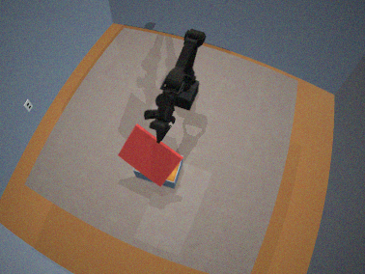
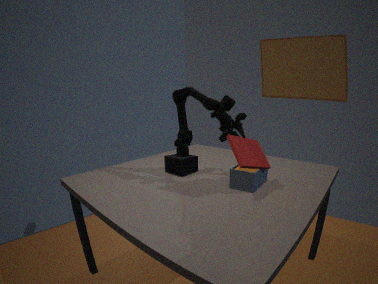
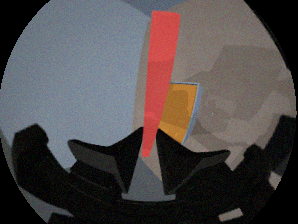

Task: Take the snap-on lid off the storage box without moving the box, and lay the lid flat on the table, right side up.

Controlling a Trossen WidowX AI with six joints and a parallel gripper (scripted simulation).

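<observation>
The red lid (image 1: 151, 155) (image 2: 249, 152) (image 3: 162, 55) is tilted steeply above the storage box, its gripped edge high and its far edge low over the box. My gripper (image 1: 158, 141) (image 2: 244, 136) (image 3: 149, 129) is shut on the lid's raised edge. The blue storage box (image 1: 169, 183) (image 2: 241, 180) (image 3: 196, 107) stands upright on the table, and its orange inside shows beside the lid. In the top view the lid hides most of the box. Whether the lid's low edge touches the box's rim I cannot tell.
The grey table (image 1: 232, 145) (image 2: 175, 215) carries the box and the arm's black base (image 1: 185, 96) (image 2: 181, 164). The base stands behind the box in the top view and to its left in the exterior view. Shadows of the arm and lid fall around the box.
</observation>
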